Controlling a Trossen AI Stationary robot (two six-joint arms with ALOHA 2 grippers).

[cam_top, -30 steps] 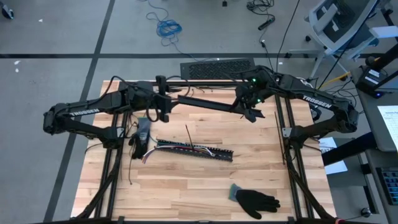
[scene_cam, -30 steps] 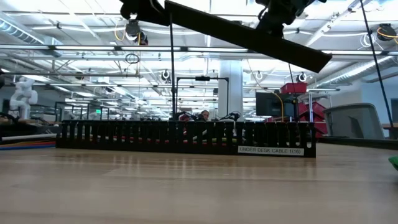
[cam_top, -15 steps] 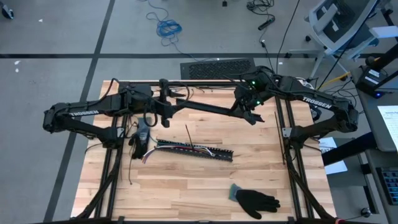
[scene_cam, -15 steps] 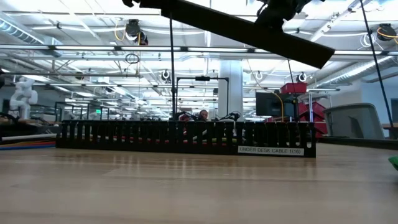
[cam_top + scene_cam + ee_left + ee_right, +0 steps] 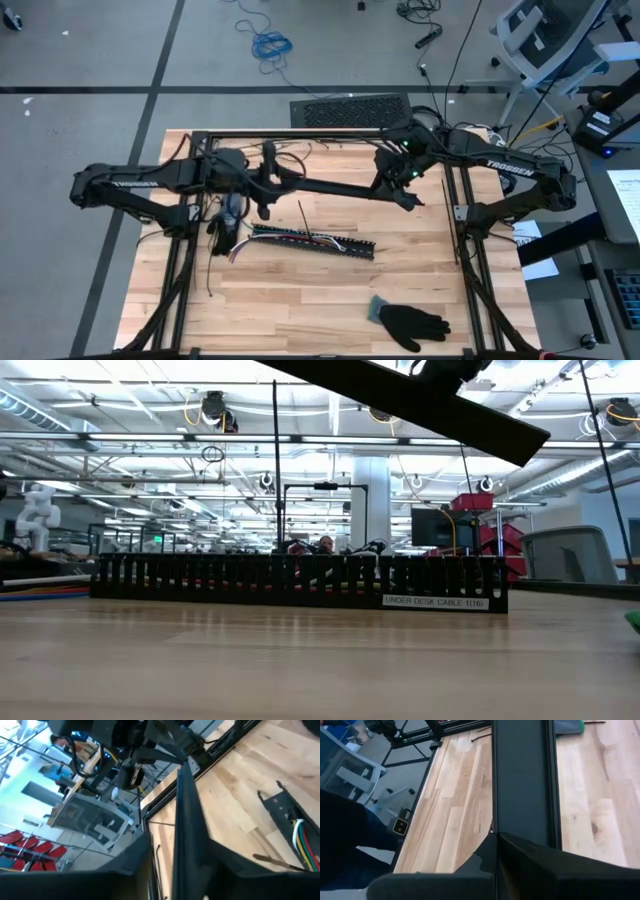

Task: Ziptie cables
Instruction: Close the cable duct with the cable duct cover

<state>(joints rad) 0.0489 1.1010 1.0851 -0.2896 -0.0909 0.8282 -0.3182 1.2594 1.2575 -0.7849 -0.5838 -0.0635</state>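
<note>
Black flat cover strip [image 5: 330,186], long and rigid: you hold it between both arms above the wooden table [image 5: 300,290]. Left gripper [image 5: 268,186] is closing on one end, right gripper [image 5: 398,183] clamps the other. Over the last second it has swung nearer the black slotted cable tray [image 5: 312,243]. Coloured cables [image 5: 300,237] lie in that tray, not yet ziptied.

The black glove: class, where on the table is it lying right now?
In the high view the black glove lies on the table's near edge, toward the right arm's side, below and right of the slotted strip, apart from it.
</note>
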